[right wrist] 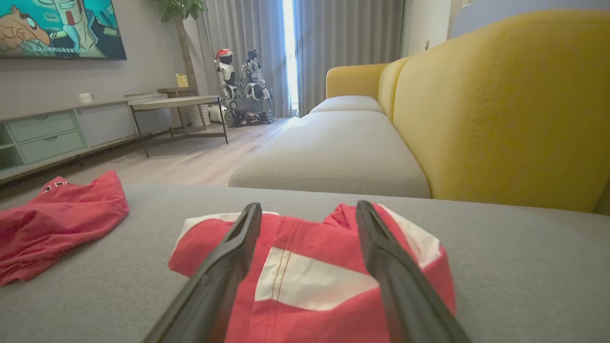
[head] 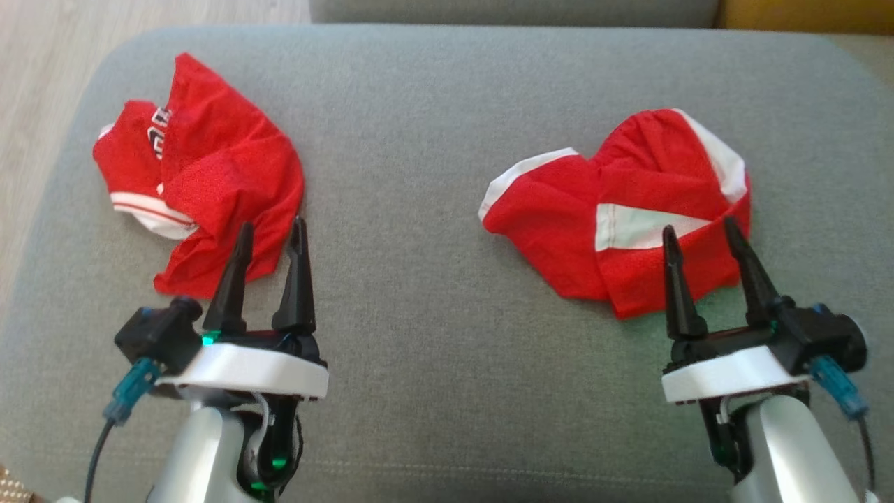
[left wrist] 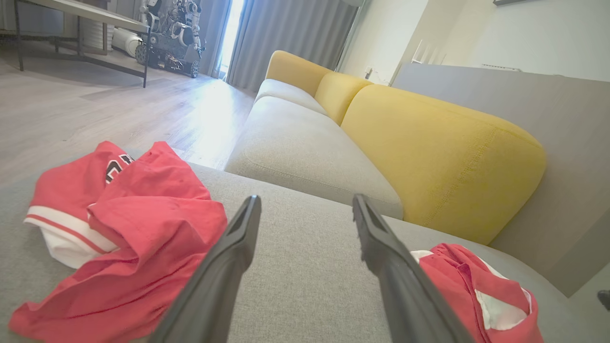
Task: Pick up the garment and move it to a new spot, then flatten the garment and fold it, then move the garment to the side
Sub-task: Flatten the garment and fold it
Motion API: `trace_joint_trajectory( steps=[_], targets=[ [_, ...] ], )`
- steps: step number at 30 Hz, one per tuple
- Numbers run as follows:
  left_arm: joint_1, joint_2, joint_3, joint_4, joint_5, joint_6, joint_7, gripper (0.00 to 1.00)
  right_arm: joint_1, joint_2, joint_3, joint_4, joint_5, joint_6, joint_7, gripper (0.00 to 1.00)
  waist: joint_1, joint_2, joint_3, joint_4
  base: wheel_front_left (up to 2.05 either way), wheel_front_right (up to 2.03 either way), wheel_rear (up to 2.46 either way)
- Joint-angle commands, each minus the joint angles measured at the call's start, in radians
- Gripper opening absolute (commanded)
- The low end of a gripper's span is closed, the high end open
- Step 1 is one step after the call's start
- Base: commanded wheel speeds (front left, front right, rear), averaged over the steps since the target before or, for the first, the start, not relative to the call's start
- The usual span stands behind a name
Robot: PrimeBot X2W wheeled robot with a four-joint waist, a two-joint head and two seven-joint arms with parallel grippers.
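Red cloth lies in two crumpled heaps on the grey woven sofa cushion (head: pixel 433 140): a red mesh jersey with black-and-white lettering and a white striped hem (head: pixel 223 168) toward the robot's left, and a red garment with white panels (head: pixel 649 175) toward its right, well apart with bare cushion between them. Both hands are empty, fingers spread wide. The left hand (head: pixel 272 223) hovers at the near edge of the jersey and the right hand (head: pixel 699 225) at the near edge of the panelled garment, whose white panel sits straight between the fingers in the right wrist view. Nothing is lifted yet, so the step in hand seems to be the first pick, though which heap is meant I cannot tell. To do it well, I judge the hand should come down on a raised fold rather than a flat single layer, pinch thick cloth near the middle of the heap so little trails, close fully before lifting, and rise clear of the cushion before carrying the garment over the bare stretch, keeping away from the other heap
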Motion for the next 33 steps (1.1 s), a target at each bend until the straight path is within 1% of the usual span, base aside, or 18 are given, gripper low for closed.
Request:
trace_joint_trajectory(
  steps=[1,13,21,29,30,31,32,33],
  targets=[
    [-0.046,0.004,0.026,-0.039,-0.005,0.004,-0.012,1.00,-0.040,-0.005,0.031,-0.018,-0.009,0.008,-0.006,1.00,0.0000,0.0000,0.011,0.008,0.00,0.00,0.00],
    [-0.076,0.004,-0.004,-0.036,-0.021,0.014,-0.012,1.00,-0.131,-0.005,0.074,0.180,-0.017,0.008,-0.006,1.00,0.0000,0.0000,0.057,0.052,0.00,0.00,0.00],
    [-0.090,0.004,-0.031,-0.037,-0.009,0.021,-0.012,1.00,-0.169,-0.005,0.050,0.260,-0.036,0.008,-0.006,1.00,0.0000,0.0000,0.078,0.087,0.00,0.00,0.00],
    [-0.089,0.004,-0.031,-0.042,-0.007,0.029,-0.012,1.00,-0.183,-0.005,0.034,0.298,-0.043,0.008,-0.006,1.00,0.0000,0.0000,0.083,0.087,0.00,0.00,0.00],
    [-0.089,0.004,-0.028,-0.041,-0.005,0.029,-0.012,1.00,-0.185,-0.005,0.032,0.304,-0.039,0.008,-0.006,0.35,0.0000,0.0000,0.079,0.079,0.00,0.00,0.00],
    [-0.089,0.004,-0.028,-0.041,-0.005,0.029,-0.012,1.00,-0.185,-0.005,0.032,0.304,-0.039,0.008,-0.006,0.35,0.0000,0.0000,0.079,0.079,0.00,0.00,0.00],
    [-0.091,0.004,-0.029,-0.040,-0.005,0.027,-0.012,1.00,-0.184,-0.005,0.032,0.313,-0.038,0.008,-0.006,0.00,0.0000,0.0000,0.074,0.071,0.00,0.00,0.00],
    [-0.091,0.004,-0.029,-0.040,-0.005,0.027,-0.012,1.00,-0.184,-0.005,0.032,0.313,-0.038,0.008,-0.006,0.00,0.0000,0.0000,0.074,0.071,0.00,0.00,0.00]
  ],
)
